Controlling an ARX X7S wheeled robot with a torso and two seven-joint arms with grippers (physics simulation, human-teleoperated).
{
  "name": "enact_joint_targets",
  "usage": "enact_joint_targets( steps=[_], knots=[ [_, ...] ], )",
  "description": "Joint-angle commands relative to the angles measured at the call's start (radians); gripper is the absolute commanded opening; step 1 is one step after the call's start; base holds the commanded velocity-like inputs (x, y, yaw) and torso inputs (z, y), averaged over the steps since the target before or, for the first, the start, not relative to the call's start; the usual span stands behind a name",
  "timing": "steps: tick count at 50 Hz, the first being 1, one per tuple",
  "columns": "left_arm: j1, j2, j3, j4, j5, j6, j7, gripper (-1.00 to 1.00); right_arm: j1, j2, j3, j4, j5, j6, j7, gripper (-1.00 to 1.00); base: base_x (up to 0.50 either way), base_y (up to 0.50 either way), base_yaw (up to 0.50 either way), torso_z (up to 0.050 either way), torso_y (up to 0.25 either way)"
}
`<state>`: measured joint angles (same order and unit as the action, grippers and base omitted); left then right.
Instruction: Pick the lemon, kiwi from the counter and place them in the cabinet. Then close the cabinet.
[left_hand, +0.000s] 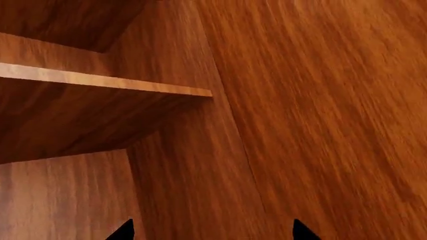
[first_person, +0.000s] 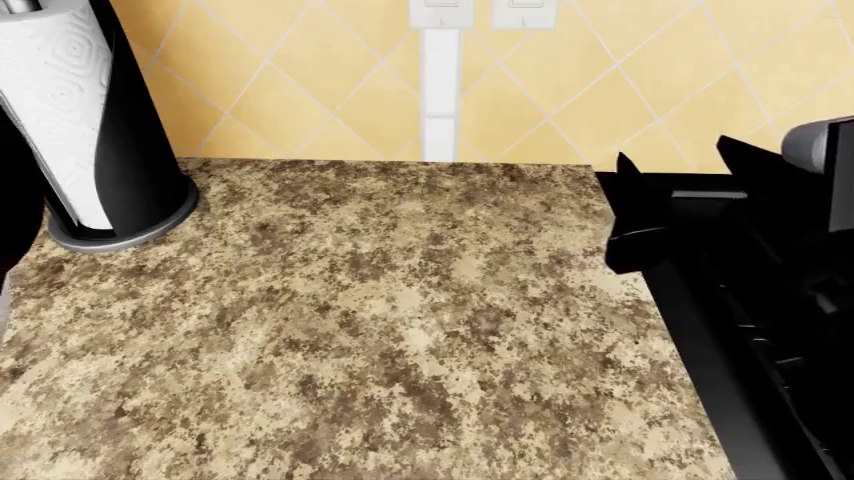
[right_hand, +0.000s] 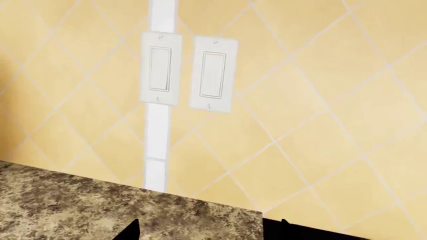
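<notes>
No lemon or kiwi shows in any view. The granite counter (first_person: 360, 320) lies bare in front of me. My left gripper (left_hand: 213, 233) is open and empty; only its two black fingertips (left_hand: 124, 231) show. It faces the wooden cabinet interior, with a shelf (left_hand: 100, 80) and a side panel (left_hand: 320, 110). It is out of the head view. My right gripper (first_person: 674, 160) is open and empty, over the seam between the counter and the stove, pointing at the tiled wall. In its wrist view the right gripper (right_hand: 207, 231) is above the counter's back edge (right_hand: 80, 200).
A paper towel roll on a black stand (first_person: 80, 130) stands at the counter's back left. The black stove (first_person: 774, 330) borders the counter on the right. Two white wall switches (right_hand: 190, 72) sit on the yellow tiled backsplash (first_person: 320, 80).
</notes>
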<state>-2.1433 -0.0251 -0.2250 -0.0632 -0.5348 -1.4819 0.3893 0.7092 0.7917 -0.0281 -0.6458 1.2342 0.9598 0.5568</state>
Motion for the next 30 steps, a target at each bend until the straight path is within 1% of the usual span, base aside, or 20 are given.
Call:
enact_joint_targets(
  steps=[1,4,11,16,21,24,30],
  knots=[
    [0.081,-0.057,-0.048,0.105,-0.564,-0.086,-0.252,1.0,-0.017,0.006,0.007,-0.001,-0.004,-0.012,-0.004,1.0,0.0,0.0,0.0,0.0,0.0],
    [0.108,-0.081,-0.026,0.12,-0.709,-0.083,-0.32,1.0,-0.025,0.008,0.01,-0.002,-0.008,-0.017,-0.006,1.0,0.0,0.0,0.0,0.0,0.0],
    [0.163,-0.125,0.016,0.146,-0.891,-0.076,-0.392,1.0,-0.036,0.013,0.017,-0.004,-0.008,-0.022,-0.006,1.0,0.0,0.0,0.0,0.0,0.0],
    [0.192,-0.158,0.062,0.173,-0.983,-0.069,-0.405,1.0,-0.039,0.013,0.015,-0.003,-0.011,-0.026,-0.008,1.0,0.0,0.0,0.0,0.0,0.0],
    [0.227,-0.193,0.122,0.197,-1.008,-0.063,-0.419,1.0,-0.04,0.013,0.014,-0.002,-0.014,-0.029,-0.011,1.0,0.0,0.0,0.0,0.0,0.0],
    [0.254,-0.211,0.158,0.196,-1.021,-0.062,-0.461,1.0,-0.045,0.014,0.016,-0.002,-0.018,-0.033,-0.015,1.0,0.0,0.0,0.0,0.0,0.0],
    [0.326,-0.237,0.195,0.226,-1.147,-0.052,-0.565,1.0,-0.065,0.022,0.032,-0.005,-0.016,-0.044,-0.018,1.0,0.0,0.0,0.0,0.0,0.0]
  ],
)
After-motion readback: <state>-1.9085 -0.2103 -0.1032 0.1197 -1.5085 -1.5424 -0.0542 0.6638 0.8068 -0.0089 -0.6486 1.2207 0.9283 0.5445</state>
